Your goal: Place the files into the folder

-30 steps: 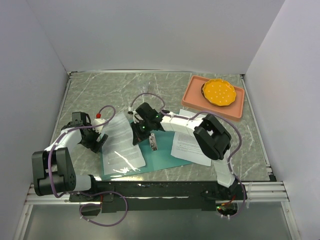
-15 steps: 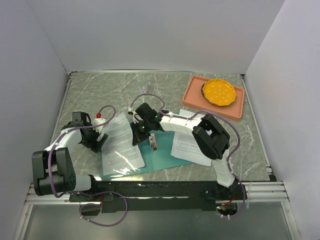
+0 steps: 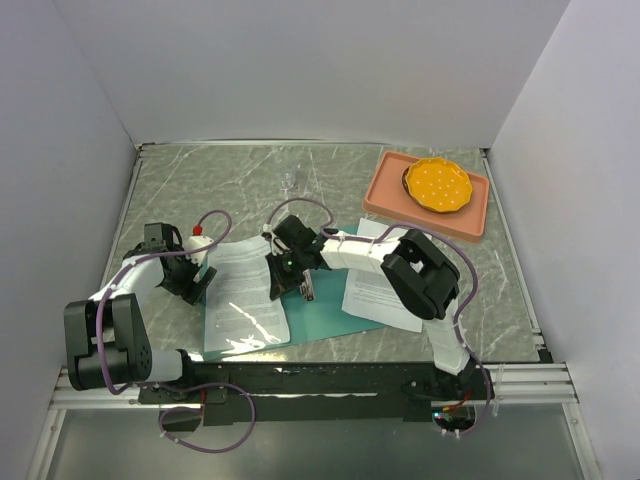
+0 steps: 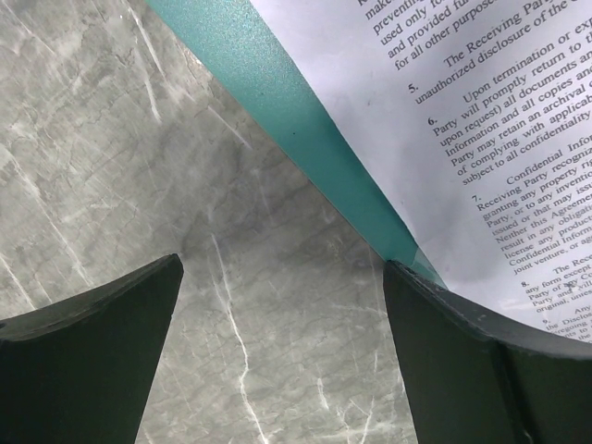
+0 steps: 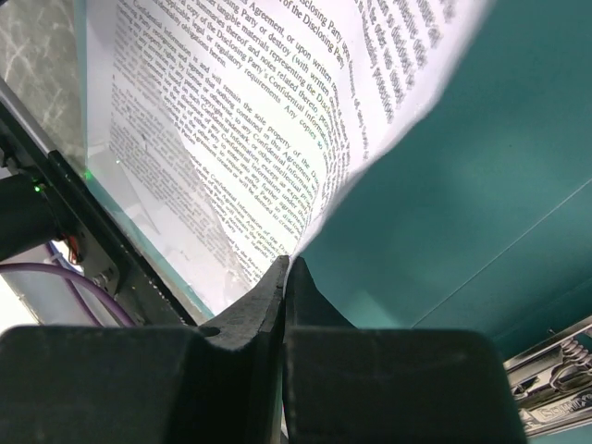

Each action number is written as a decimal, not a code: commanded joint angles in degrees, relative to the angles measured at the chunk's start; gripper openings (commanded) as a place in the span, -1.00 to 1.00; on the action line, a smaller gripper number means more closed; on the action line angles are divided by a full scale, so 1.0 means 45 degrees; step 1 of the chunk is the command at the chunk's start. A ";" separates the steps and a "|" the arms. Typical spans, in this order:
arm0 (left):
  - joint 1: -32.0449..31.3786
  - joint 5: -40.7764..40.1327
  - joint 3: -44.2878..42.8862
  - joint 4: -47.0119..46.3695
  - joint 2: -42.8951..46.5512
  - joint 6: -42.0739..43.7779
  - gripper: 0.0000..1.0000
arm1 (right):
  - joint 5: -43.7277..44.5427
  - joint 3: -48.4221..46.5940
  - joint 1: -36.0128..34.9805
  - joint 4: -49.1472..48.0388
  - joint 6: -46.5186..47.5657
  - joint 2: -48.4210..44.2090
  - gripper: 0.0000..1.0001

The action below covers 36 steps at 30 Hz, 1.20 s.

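Observation:
The teal folder (image 3: 325,312) lies open near the table's front, its metal clip (image 3: 306,288) at the spine. One white printed sheet (image 3: 240,295) lies over its left half. My right gripper (image 3: 276,287) is shut on that sheet's right edge; in the right wrist view the sheet (image 5: 240,120) curls up from the pinched jaws (image 5: 287,264) over the teal folder (image 5: 472,185). The second sheet (image 3: 375,285) lies over the folder's right part, partly under my right arm. My left gripper (image 3: 192,283) is open and empty at the folder's left edge (image 4: 296,120), beside the sheet (image 4: 481,139).
A salmon-pink tray (image 3: 390,195) with an orange dish (image 3: 437,185) stands at the back right. A small clear object (image 3: 290,180) stands at the back middle. White walls enclose the marble table (image 3: 200,185) on three sides.
My right gripper has moved slightly toward the front with the sheet's edge, and the sheet now lies flatter and more squarely over the folder's left half. The left arm has barely moved.

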<state>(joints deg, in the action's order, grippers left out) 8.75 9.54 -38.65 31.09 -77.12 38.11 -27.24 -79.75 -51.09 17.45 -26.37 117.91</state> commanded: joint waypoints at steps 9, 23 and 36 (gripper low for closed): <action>-0.0051 -0.0323 -0.0082 -0.0366 -0.0088 0.0028 0.96 | 0.0253 -0.0773 0.0044 0.0649 0.0800 -0.0498 -1.00; -0.0070 -0.0343 -0.0161 -0.0366 -0.0186 -0.0168 0.96 | -0.0371 -0.1399 0.0357 0.1336 0.1505 -0.0518 -1.00; -0.0070 -0.0323 -0.0238 -0.0308 -0.0167 -0.0226 0.97 | -0.0723 -0.1225 -0.0306 0.0713 0.0921 -0.0303 -1.00</action>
<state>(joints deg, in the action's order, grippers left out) 8.73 9.15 -38.72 31.07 -77.17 37.17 -29.41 -84.12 -50.48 23.16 -20.34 117.25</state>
